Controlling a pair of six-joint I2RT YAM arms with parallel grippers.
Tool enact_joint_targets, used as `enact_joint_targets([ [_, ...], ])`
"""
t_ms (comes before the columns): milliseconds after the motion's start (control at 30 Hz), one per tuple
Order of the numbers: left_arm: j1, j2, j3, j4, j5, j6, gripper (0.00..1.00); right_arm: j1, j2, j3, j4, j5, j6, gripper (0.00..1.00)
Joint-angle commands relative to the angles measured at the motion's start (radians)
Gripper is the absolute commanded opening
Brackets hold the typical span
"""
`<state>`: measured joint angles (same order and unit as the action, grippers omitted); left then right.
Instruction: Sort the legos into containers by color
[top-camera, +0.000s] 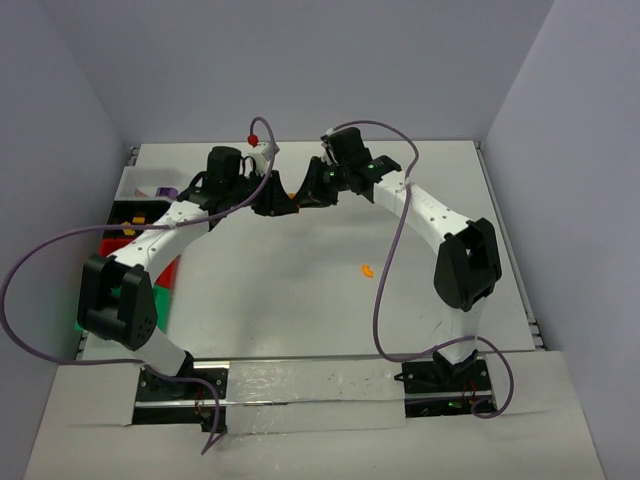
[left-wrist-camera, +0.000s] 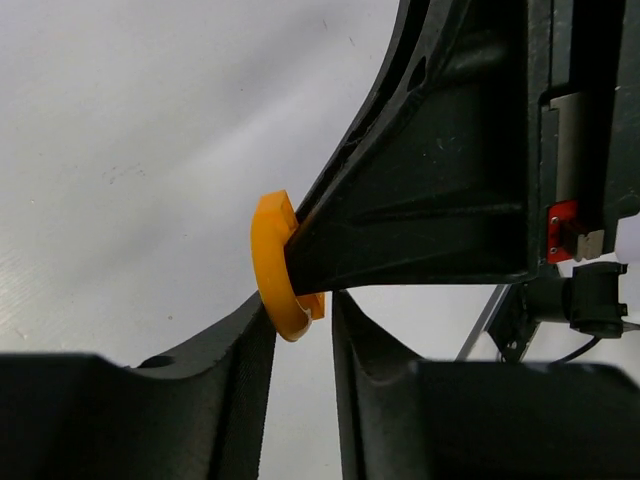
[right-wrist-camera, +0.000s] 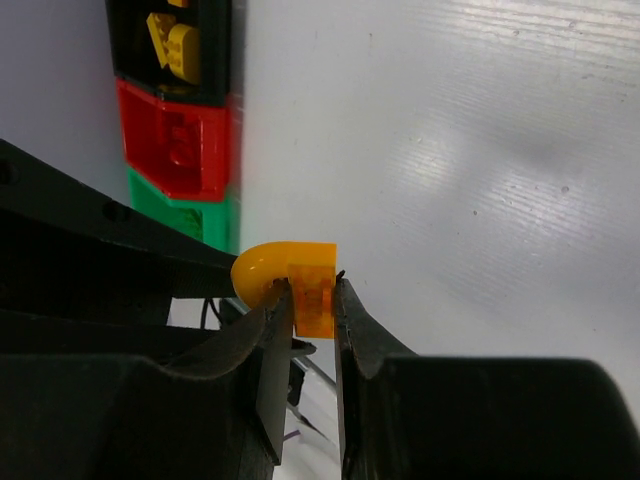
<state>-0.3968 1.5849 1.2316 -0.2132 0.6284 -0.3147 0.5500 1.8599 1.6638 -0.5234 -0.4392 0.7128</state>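
Reaching inward, my two arms faced tip to tip over the far middle of the white table (top-camera: 300, 300). My right gripper (right-wrist-camera: 313, 300) pinched a small orange curved plastic lego (right-wrist-camera: 285, 268). My left gripper (left-wrist-camera: 300, 325) had its jaws narrowly apart at it, and I could not tell whether they gripped.

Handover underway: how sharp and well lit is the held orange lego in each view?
Right wrist: orange lego sharp and bright; glare streaks on the table. Left wrist: sharp, foreground dark and soft. Top external: even light, held lego barely visible.

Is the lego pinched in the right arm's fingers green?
No, the lego pinched between the right fingers is orange.
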Motion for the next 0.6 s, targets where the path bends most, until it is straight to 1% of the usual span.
enact_joint_targets([
  [0,-0.004,0.008,0.050,0.036,0.033,0.001,0.25,0.007,-0.010,0.009,0.047,-0.042,-0.009,0.00],
  [100,0.000,0.005,0.048,0.016,0.021,0.014,0.04,0.006,-0.009,0.007,0.049,-0.052,-0.017,0.00],
  [133,0.003,0.003,0.047,0.008,0.014,0.020,0.00,0.005,-0.008,0.009,0.048,-0.055,-0.023,0.08],
  [167,0.011,-0.001,0.043,-0.005,0.012,0.026,0.00,0.004,-0.007,0.011,0.047,-0.053,-0.027,0.27],
  [200,0.022,-0.005,0.040,-0.016,0.011,0.032,0.00,0.003,-0.008,0.010,0.046,-0.052,-0.029,0.36],
  [233,0.030,-0.013,0.034,-0.024,0.009,0.036,0.00,0.000,-0.012,0.008,0.047,-0.048,-0.028,0.53],
  [267,0.052,-0.025,0.022,-0.039,0.009,0.043,0.00,-0.007,-0.016,0.007,0.046,-0.044,-0.028,0.76],
  [300,0.083,-0.036,0.006,-0.059,0.010,0.051,0.00,-0.014,-0.020,0.009,0.043,-0.041,-0.030,0.90],
  [333,0.104,-0.045,-0.015,-0.068,0.013,0.057,0.00,-0.019,-0.023,0.012,0.040,-0.039,-0.037,0.95],
  [367,0.132,-0.059,-0.021,-0.080,0.011,0.065,0.00,-0.023,-0.028,0.016,0.036,-0.037,-0.045,0.96],
  [433,0.170,-0.091,-0.047,-0.137,-0.005,0.110,0.00,-0.046,-0.045,0.010,0.030,-0.024,-0.068,0.97],
  [567,0.307,-0.146,-0.067,-0.254,0.001,0.219,0.00,-0.070,-0.076,0.013,0.017,-0.004,-0.197,0.97],
])
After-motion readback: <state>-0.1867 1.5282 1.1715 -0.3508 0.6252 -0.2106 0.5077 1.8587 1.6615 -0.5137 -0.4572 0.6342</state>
